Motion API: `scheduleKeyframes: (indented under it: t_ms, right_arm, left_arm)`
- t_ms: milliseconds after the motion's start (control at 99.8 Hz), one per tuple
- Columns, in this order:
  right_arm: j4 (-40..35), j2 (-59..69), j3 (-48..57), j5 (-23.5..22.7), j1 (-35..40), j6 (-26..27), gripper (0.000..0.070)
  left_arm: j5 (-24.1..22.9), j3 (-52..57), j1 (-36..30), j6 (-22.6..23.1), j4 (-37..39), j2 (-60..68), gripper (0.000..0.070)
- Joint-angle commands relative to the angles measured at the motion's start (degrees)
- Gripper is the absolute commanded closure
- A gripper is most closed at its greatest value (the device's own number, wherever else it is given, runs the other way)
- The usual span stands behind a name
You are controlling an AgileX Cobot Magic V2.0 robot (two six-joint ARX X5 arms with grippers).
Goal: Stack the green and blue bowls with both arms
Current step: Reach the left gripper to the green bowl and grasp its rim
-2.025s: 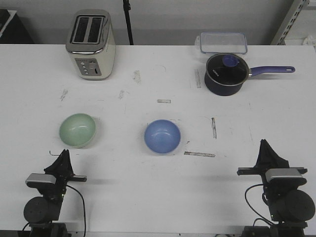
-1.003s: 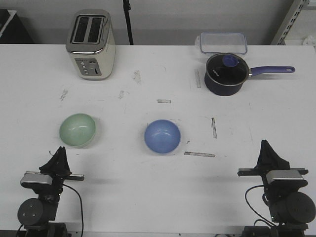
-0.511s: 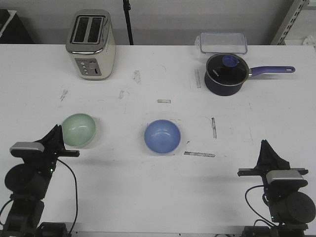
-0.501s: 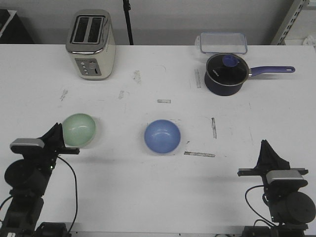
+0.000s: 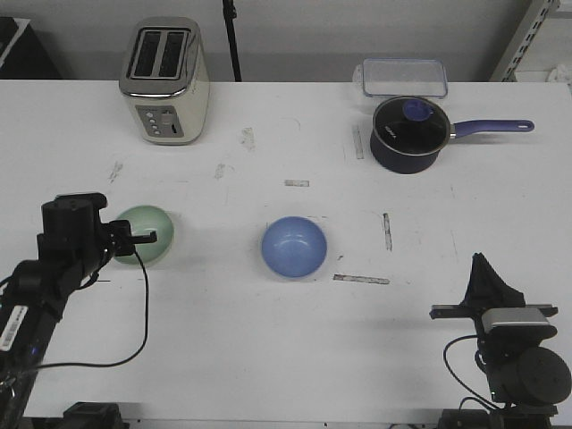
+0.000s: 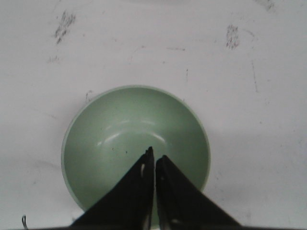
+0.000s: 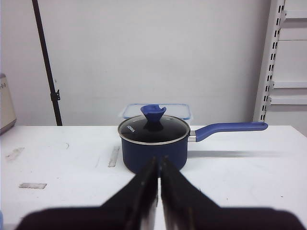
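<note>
Left arm has swung up from its parked spot near the table's front edge and now hangs over the green bowl [image 5: 143, 234]; right arm hasn't budged, bowls haven't shifted either.

Left gripper [image 6: 154, 157]: jaws pressed together, nothing between them. My left wrist view shows the tips poised over the inside of the green bowl, near its front wall. Can't tell if they touch the glaze. From the front view the gripper [image 5: 147, 237] sits over the bowl's left side.

Using the blue bowl [image 5: 294, 247] as landmark: green bowl sits well to its left, same row, upright on the table [image 5: 268, 340]. Toaster [image 5: 166, 80] is far back-left of it. Saucepan [image 5: 409, 132] with lid is back-right, a clear lidded container [image 5: 404, 77] behind that. Blue bowl itself is upright, untouched.

Right gripper [image 7: 159, 160] is parked well front-right of the blue bowl, fingers closed, empty, pointing toward the saucepan.

What it means: I judge I'm at the approach for the green pickup, nothing grasped yet. Jaws need to open and straddle the rim before any lift. Closed tips pushing into a glossy bowl could skid it. Stacking not started; right arm's role is still ahead.
</note>
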Motion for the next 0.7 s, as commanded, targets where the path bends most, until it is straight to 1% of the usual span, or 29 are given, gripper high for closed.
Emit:
scheduleKeyframes:
  t_ms: [0, 80, 221, 281, 311, 341, 361, 471, 531, 571, 581, 692]
  right_arm:
    - [0.59, -0.02, -0.09, -0.04, 0.07, 0.92, 0.0697]
    - [0.59, -0.02, -0.09, -0.04, 0.07, 0.92, 0.0698]
    - [0.59, -0.02, -0.09, -0.04, 0.07, 0.92, 0.0697]
    - [0.59, -0.02, -0.09, -0.04, 0.07, 0.92, 0.0697]
    - [0.59, -0.02, -0.09, -0.04, 0.07, 0.92, 0.0697]
    - [0.59, -0.02, -0.09, -0.04, 0.07, 0.92, 0.0698]
    - [0.59, -0.02, -0.09, -0.04, 0.07, 0.92, 0.0697]
    - [0.59, -0.02, -0.09, -0.04, 0.07, 0.92, 0.0697]
    - [0.59, -0.02, -0.09, -0.04, 0.07, 0.92, 0.0697]
    - [0.59, -0.02, -0.09, -0.04, 0.07, 0.92, 0.0697]
    - [0.59, -0.02, -0.09, -0.04, 0.07, 0.92, 0.0698]
    - [0.59, -0.02, -0.09, -0.04, 0.07, 0.92, 0.0698]
  left_arm:
    - [1.20, 3.54, 1.77, -4.44, -4.46, 2.78, 0.0697]
    - [4.90, 6.12, 4.48, -6.38, -8.48, 5.66, 0.0697]
    - [15.34, 9.49, 10.32, -6.88, -13.97, 9.92, 0.0697]
    - [18.25, 9.77, 12.48, -6.91, -14.36, 11.19, 0.0694]
    - [18.88, 9.77, 13.31, -6.93, -14.34, 11.74, 0.0679]
    - [18.84, 9.77, 14.03, -7.10, -14.29, 12.33, 0.0636]
    - [18.78, 9.77, 14.47, -7.28, -14.27, 12.72, 0.0595]
    - [18.75, 9.77, 16.26, -7.76, -14.27, 15.21, 0.0333]
    - [18.75, 9.77, 16.52, -7.76, -14.27, 16.55, 0.0231]
    - [18.75, 9.77, 16.55, -7.76, -14.23, 17.35, 0.0191]
    - [17.99, 9.77, 16.55, -7.69, -13.97, 18.58, 0.0168]
    - [16.20, 9.77, 16.55, -7.67, -13.05, 20.31, 0.0168]
